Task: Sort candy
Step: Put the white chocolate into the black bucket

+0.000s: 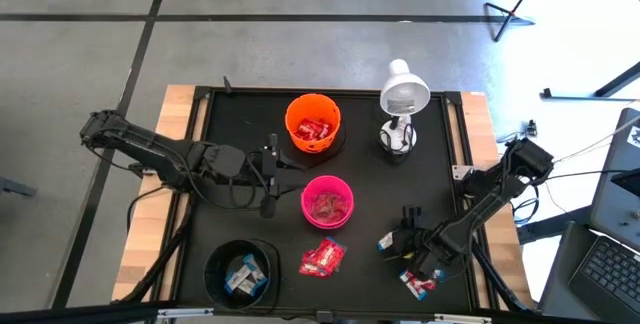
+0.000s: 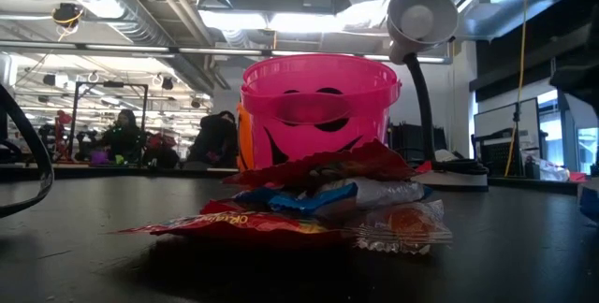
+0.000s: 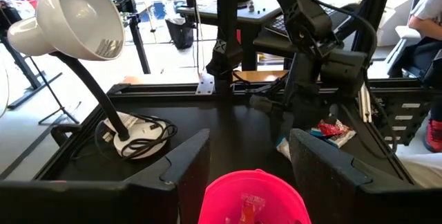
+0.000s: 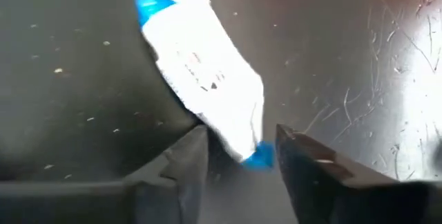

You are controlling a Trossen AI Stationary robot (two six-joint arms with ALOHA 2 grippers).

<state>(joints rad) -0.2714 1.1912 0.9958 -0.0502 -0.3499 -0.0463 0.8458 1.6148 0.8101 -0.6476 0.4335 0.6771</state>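
1. Right gripper (image 4: pixel 242 158) is low over the mat at about 4 o'clock from the pink bowl (image 1: pixel 327 202), straddling one end of a blue-and-white candy (image 4: pixel 204 79). Fingers are parted with the wrapper tip poking in between them, nothing clamped. Only the corner of the wrapper is in there, so if it closes now I'd guess it pinches crinkly film and the sweet slides out on the lift.

2. The wrapper lies at an angle to the fingers. Closing could just spin it or shove it along the mat instead of catching it.

3. More sweets sit right by that arm: a red-and-white little bunch (image 1: pixel 420 282) at roughly 5 o'clock from the gripper. A sloppy pull-away could drag those around or toward the table edge.

4. Left gripper (image 3: pixel 248 156) hangs above the pink bowl's 9 o'clock side, fingers apart, holding nothing. It's parked near the lane between bowls, so a carry toward the black bowl (image 1: pixel 241 270) could get tight.

5. Sorting mix-up risk: the black bowl has the blue-and-white ones, the orange bowl (image 1: pixel 313 124) red ones. The loose pile (image 1: pixel 323 257) at 6 o'clock from the pink bowl is still unsorted and mixed in the low view.
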